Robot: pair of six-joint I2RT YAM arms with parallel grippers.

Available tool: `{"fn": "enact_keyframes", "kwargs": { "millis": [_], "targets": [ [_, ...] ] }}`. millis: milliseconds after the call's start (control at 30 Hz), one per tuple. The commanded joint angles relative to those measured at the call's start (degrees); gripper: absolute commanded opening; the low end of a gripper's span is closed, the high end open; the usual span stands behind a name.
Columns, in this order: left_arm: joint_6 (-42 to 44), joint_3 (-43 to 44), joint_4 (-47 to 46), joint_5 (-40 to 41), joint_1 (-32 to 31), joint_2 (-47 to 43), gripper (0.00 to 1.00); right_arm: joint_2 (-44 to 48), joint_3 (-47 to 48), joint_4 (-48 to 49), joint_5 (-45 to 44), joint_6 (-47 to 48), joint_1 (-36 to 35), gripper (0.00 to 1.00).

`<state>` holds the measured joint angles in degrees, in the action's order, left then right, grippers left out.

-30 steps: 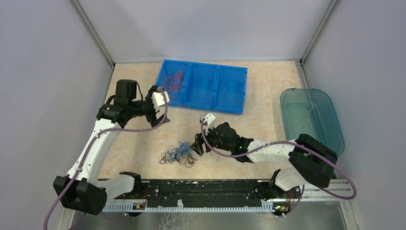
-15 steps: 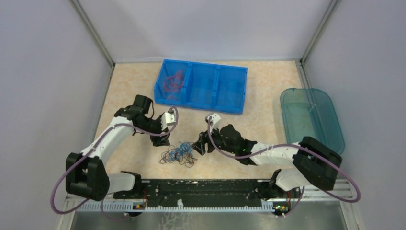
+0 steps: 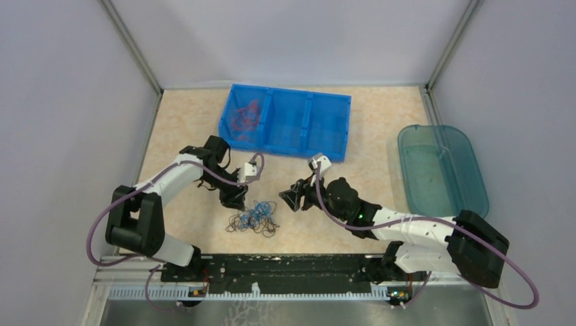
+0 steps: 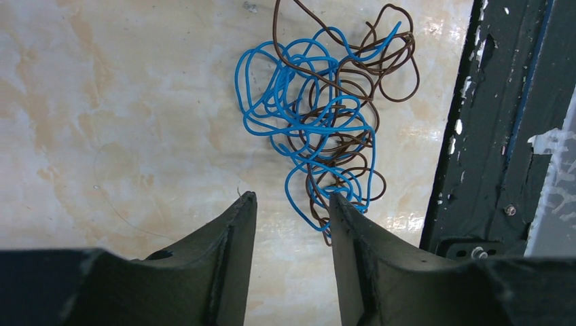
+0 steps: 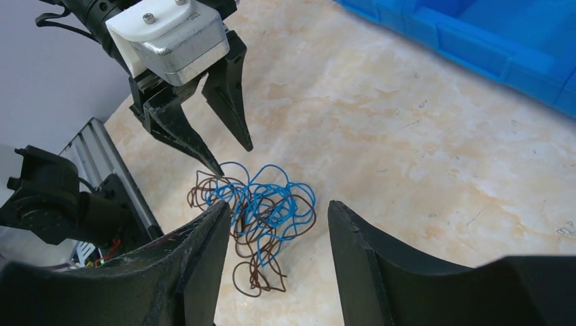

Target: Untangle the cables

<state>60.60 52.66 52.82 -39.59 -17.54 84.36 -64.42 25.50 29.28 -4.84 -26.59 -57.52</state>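
A clump of thin blue and dark brown cables (image 3: 253, 217) lies on the table near the front edge. It also shows in the left wrist view (image 4: 306, 112) and the right wrist view (image 5: 261, 207). My left gripper (image 3: 236, 199) is open just above the clump's left edge; its fingertips straddle bare table beside the wires (image 4: 293, 195). It also shows in the right wrist view (image 5: 234, 160). My right gripper (image 3: 291, 199) is open and empty, to the right of the clump and apart from it (image 5: 278, 204). Red cables (image 3: 242, 117) lie in the blue bin's left compartment.
A blue three-compartment bin (image 3: 285, 148) stands at the back of the table. A teal tray (image 3: 435, 170) sits at the right. The black base rail (image 3: 285, 268) runs along the near edge, close to the clump (image 4: 502, 136).
My left arm has swung from the blue bin down to the clump's left edge. My right gripper has moved back up and right, away from the clump. The clump has not moved.
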Motion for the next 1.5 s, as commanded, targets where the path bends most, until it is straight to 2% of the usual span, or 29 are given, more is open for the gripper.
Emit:
{"fn": "enact_keyframes", "kwargs": {
  "millis": [0, 167, 367, 467, 567, 667, 733, 900, 1033, 1133, 1267, 1467],
  "targets": [
    [1.4, 2.4, 1.5, -1.0, -0.2, 1.2, 0.47, 2.1, -0.6, 1.4, -2.0, 1.6, 0.4, 0.55],
    [1.5, 2.7, 2.7, -0.2, -0.2, 1.7, 0.43, 3.5, -1.3, 1.7, -3.0, 1.9, 0.4, 0.54],
    [1.7, 3.1, 5.3, 1.0, -0.2, 3.1, 0.51, 4.8, -1.5, 1.6, -3.9, 2.7, 0.4, 0.54],
    [1.6, 3.1, 5.4, 1.4, -0.2, 3.3, 0.51, 4.9, -1.5, 1.6, -4.2, 3.0, 0.4, 0.54],
    [1.1, 3.3, 4.9, 1.0, -0.2, 3.6, 0.43, 5.0, -1.5, 1.5, -4.3, 3.1, 0.4, 0.54],
    [0.5, 3.0, 3.9, 0.3, -0.2, 3.7, 0.29, 5.1, -1.6, 1.6, -4.4, 3.1, 0.4, 0.53],
    [0.1, 2.8, 3.4, -0.1, -0.2, 3.9, 0.26, 5.3, -1.9, 1.7, -4.6, 2.8, 0.4, 0.53],
    [-0.1, 2.2, 3.5, -0.8, -0.2, 4.3, 0.33, 6.0, -2.2, 1.6, -5.3, 2.9, 0.4, 0.53],
    [-0.3, 1.5, 2.8, -1.1, -0.3, 4.5, 0.34, 5.9, -2.0, 1.7, -5.5, 3.0, 0.4, 0.53],
    [-1.1, 2.0, 1.8, -1.1, -0.3, 4.5, 0.23, 5.8, -2.0, 1.8, -5.5, 3.0, 0.4, 0.53],
    [-1.8, 4.7, 1.1, -1.1, -0.4, 3.3, 0.01, 6.1, -2.1, 1.9, -5.7, 2.9, 0.4, 0.52],
    [-3.8, 10.1, 2.7, -2.7, -1.6, -1.1, 0.0, 6.5, -2.4, 3.2, -5.6, 2.9, 0.4, 0.54]
  ]
}}
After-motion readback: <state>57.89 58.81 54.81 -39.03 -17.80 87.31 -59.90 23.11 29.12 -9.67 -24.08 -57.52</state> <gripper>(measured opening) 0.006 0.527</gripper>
